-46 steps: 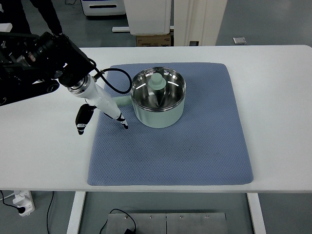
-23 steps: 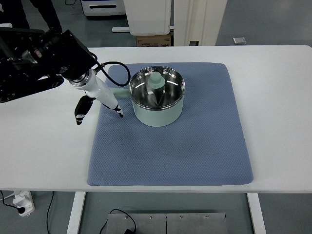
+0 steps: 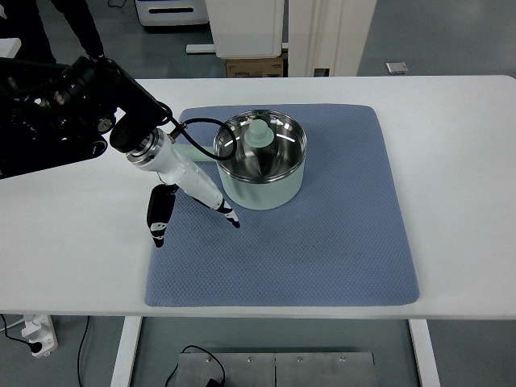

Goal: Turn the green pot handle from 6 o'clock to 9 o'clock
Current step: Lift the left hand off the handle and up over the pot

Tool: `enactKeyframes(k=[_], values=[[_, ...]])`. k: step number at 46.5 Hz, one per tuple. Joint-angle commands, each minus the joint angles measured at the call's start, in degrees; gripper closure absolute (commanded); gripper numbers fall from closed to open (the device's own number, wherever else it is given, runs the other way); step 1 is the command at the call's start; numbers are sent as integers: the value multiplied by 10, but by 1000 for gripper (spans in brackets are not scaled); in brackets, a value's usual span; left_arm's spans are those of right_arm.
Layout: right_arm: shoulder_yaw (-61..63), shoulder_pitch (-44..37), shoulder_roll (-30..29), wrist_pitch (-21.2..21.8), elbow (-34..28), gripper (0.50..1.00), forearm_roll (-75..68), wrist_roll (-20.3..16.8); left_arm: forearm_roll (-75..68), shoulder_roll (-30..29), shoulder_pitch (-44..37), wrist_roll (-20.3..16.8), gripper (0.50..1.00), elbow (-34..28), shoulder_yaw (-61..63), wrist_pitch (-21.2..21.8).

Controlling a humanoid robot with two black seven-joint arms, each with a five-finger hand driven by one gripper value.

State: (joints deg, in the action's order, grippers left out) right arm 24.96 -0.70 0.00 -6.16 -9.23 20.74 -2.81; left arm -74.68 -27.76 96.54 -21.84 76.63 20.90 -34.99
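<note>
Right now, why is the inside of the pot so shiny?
Top view: ceiling light glares off the pot's steel inside as bright streaks near the rim; the mat looks dull and sharp; the left hand casts only a faint shadow.

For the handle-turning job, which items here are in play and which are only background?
In play:
- green pot, lid on
- its handle, pointing to the picture's left
- left hand, fingers spread, holding nothing
- blue mat beneath the pot

Background:
- white table
- cardboard box on the floor behind
- power strip below the table
</note>
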Motion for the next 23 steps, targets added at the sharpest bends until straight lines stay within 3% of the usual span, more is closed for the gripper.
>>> enactKeyframes(k=[1,11,20,23], values=[[0,0,0,0,0,500,0,0,68,-1,-6,0,500,2,-34,0],[0,0,0,0,0,500,0,0,303,2,-19,6,500,-17,-112,0],[0,0,0,0,0,500,0,0,466,5,-31,6,500,-82,-119,0],[0,0,0,0,0,500,0,0,526,6,-42,5,500,-104,-119,21]])
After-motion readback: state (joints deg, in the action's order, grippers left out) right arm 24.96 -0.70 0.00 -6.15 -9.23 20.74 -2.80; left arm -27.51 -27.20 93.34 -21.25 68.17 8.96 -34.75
